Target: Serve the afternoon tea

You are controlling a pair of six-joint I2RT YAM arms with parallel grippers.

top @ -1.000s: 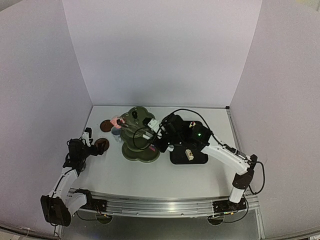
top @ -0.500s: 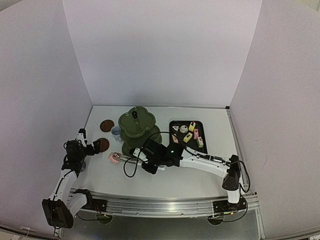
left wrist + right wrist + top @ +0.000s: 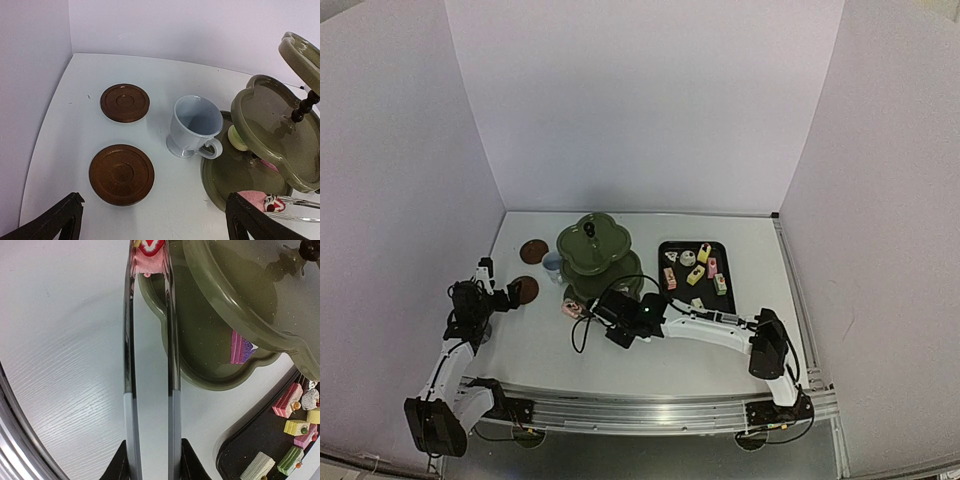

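Note:
The olive-green three-tier stand stands mid-table, also in the left wrist view and the right wrist view. My right gripper is shut on metal tongs. The tongs pinch a pink cake at the front-left rim of the bottom tier. A pink-purple cake and a round green cake lie on that tier. A pale blue cup stands beside the stand, next to two brown coasters. My left gripper is open and empty near the front coaster.
A black tray right of the stand carries several small cakes. The white walls close in at the left, back and right. The right arm lies low across the front of the table.
The right arm came down from over the stand to the table in front of it with the pink cake in the tongs, then shifted right towards the bottom tier. The left arm barely moved.

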